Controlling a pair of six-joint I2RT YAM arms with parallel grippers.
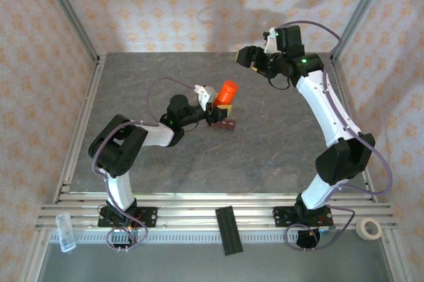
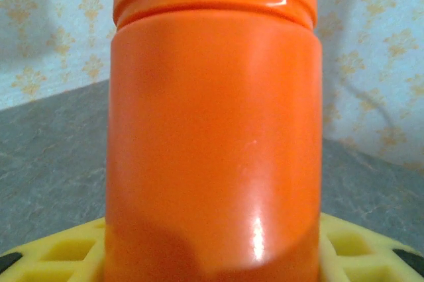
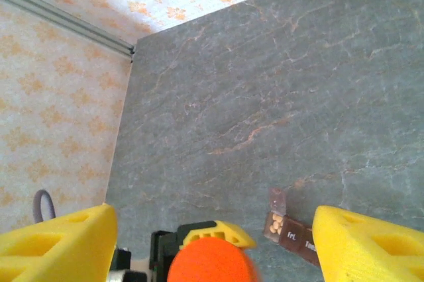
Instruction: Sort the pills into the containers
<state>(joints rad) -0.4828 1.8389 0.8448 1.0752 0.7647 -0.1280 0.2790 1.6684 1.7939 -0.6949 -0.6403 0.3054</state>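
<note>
An orange bottle (image 1: 227,93) with its cap on is held upright above mid-table, and my left gripper (image 1: 213,104) is shut on it. In the left wrist view the bottle (image 2: 212,130) rises between the yellow fingers (image 2: 46,249). The containers (image 1: 225,124), a dark red-brown bar, lie just below the bottle. From above, the containers (image 3: 295,234) have the end lid up, with small pale pills (image 3: 275,224) inside. My right gripper (image 1: 246,55) hangs high over the far table. Its jaws (image 3: 215,214) are open, holding nothing, with the bottle cap (image 3: 212,263) below.
A black strip (image 1: 226,230) lies on the rails at the near edge. A roll of tape (image 1: 369,229) sits at the near right and a clear plastic piece (image 1: 66,231) at the near left. Patterned walls and metal posts (image 1: 66,10) close in the table.
</note>
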